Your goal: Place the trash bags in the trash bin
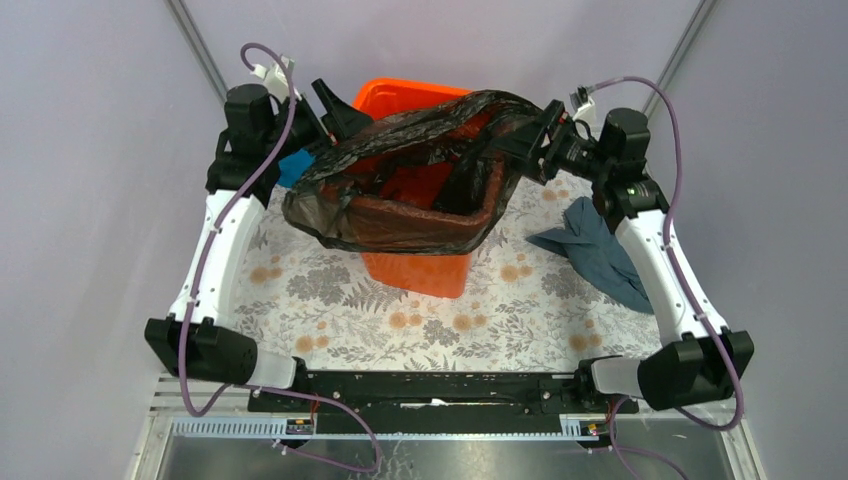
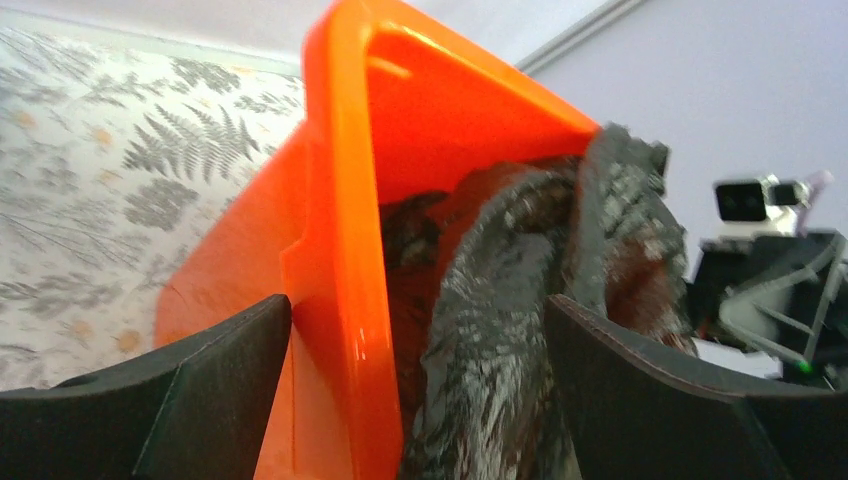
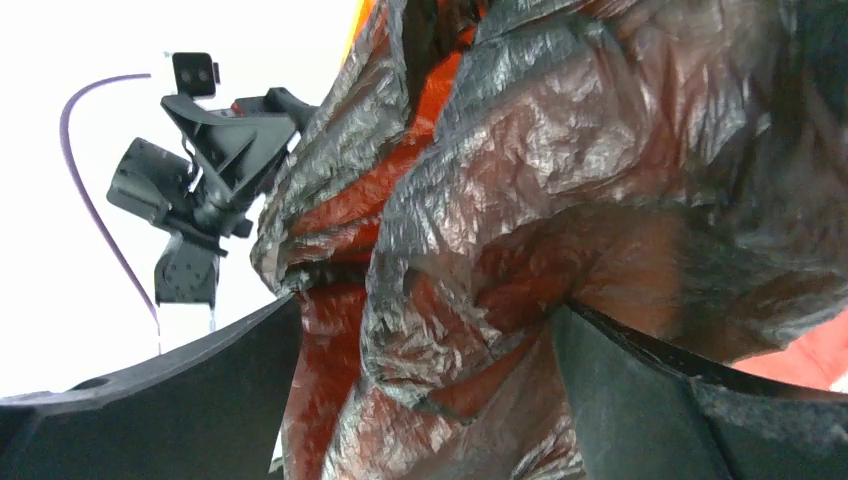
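The orange trash bin stands at the back middle of the table. The shiny black trash bag is draped over its mouth, stretched round the front rim, with its upper part bunched over the opening. My left gripper is at the bin's back left corner. In the left wrist view it is open, with the bin's rim and a fold of the bag between the jaws. My right gripper is at the bag's right side. It is open, with bag film bulging between the jaws.
A grey-blue cloth lies on the floral tablecloth right of the bin, under the right arm. A small teal cloth shows behind the left arm. Grey walls close in at the back and sides.
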Controlling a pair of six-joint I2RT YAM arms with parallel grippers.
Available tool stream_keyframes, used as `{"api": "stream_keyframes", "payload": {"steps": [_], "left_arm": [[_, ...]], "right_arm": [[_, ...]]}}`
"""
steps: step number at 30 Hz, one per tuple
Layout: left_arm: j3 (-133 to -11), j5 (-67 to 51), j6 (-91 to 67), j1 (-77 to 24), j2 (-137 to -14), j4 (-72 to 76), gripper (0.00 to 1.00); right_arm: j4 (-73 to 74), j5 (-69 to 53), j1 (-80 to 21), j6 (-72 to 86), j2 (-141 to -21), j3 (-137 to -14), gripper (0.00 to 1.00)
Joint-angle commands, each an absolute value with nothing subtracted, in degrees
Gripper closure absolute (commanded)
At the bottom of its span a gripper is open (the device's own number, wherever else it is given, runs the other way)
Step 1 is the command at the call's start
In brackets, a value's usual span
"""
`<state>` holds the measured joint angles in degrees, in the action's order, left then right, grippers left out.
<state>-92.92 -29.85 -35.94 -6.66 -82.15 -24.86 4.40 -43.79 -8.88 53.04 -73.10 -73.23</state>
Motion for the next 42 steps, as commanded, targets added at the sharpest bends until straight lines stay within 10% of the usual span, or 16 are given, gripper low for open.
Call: {"api": "stream_keyframes", "payload": {"steps": [1, 14, 20, 24, 33, 42], "left_arm": [[-86.0, -38.7, -45.7, -7.7, -74.5, -15.1, 0.01], [-71.4, -29.6, -51.4, -23.2, -59.6, -14.5, 0.02], [-86.7, -8.8, -34.8, -23.5, -58.4, -36.0, 0.01], [-96.0, -16.0, -29.6, -24.2, -63.5, -33.4, 0.07], [-121.9, 16.0, -14.0, -52.4, -86.2, -47.3, 0.01], [-124.9, 31.1, -11.1, -56.3, -92.8, -46.8, 0.03]], "right_arm": [[1.5, -45.8, -9.2, 53.9, -77.1, -81.7, 0.0], [15.9, -45.1, -3.5, 41.4, -83.2, -89.7, 0.0], [30.7, -36.1, -1.9, 28.3, -81.7, -95.6, 0.0], [30.8, -37.9, -1.9, 27.6, -79.8, -94.8, 0.0], [30.9, -38.7, -1.9, 27.5, -77.8, -92.8, 0.0], [30.9, -39.1, -1.9, 27.0, -77.1, -92.4, 0.0]]}}
